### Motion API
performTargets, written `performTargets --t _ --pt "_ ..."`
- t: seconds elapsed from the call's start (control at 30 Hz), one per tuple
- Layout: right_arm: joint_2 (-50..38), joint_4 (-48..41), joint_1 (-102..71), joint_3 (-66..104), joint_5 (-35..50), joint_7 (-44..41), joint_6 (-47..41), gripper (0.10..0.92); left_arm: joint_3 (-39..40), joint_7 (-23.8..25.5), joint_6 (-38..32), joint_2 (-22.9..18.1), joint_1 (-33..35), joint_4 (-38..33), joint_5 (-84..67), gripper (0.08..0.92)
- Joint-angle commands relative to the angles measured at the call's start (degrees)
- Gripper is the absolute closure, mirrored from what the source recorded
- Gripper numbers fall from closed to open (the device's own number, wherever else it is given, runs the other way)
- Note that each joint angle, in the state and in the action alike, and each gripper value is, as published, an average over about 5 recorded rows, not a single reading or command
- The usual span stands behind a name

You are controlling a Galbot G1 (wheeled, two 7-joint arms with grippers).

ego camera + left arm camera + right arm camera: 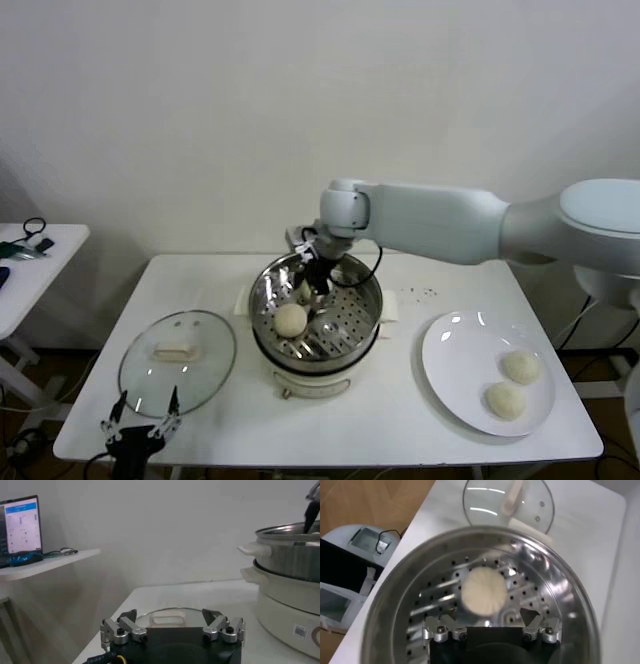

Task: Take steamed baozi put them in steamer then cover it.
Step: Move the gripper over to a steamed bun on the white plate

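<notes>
The steamer (316, 318) stands in the middle of the surface (400, 410) with at least one steamed baozi (291, 319) resting on its perforated floor. A second pale shape shows behind it, by the right arm's wrist, and may be another bun, though the arm hides too much to be sure. The right end effector (491, 628) hangs inside the pot just above the bun, its fingers spread and holding nothing, so this bun looks freshly set down. Two more buns (521, 366) lie on the white plate (450, 345) to the steamer's right, not yet moved. The glass lid (178, 362) lies flat on the surface to the left of the steamer, well apart from it. The left end effector (172, 628) hovers just beside the lid at the near edge, fingers spread, empty. By my judgement the loading is partway done, and the covering has yet to begin.
</notes>
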Motion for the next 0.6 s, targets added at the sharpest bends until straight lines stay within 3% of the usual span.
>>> performTargets --t 0.03,0.33,0.6 --pt "-14.80 7.68 7.24 0.05 -0.85 -2.29 2.63 0.203 0.14 -0.60 0.17 -0.14 -0.01 -0.01 0.15 0.177" --pt "-30.04 17.04 6.06 -0.50 -8.88 -4.59 4.40 0.203 0.18 -1.92 1.52 -0.62 0.36 -2.37 -1.91 0.177" --pt "-42.33 20.20 -6.45 3.43 -21.59 -5.36 5.42 0.203 0.13 -1.84 1.92 -1.14 0.30 -3.45 -0.94 0.177"
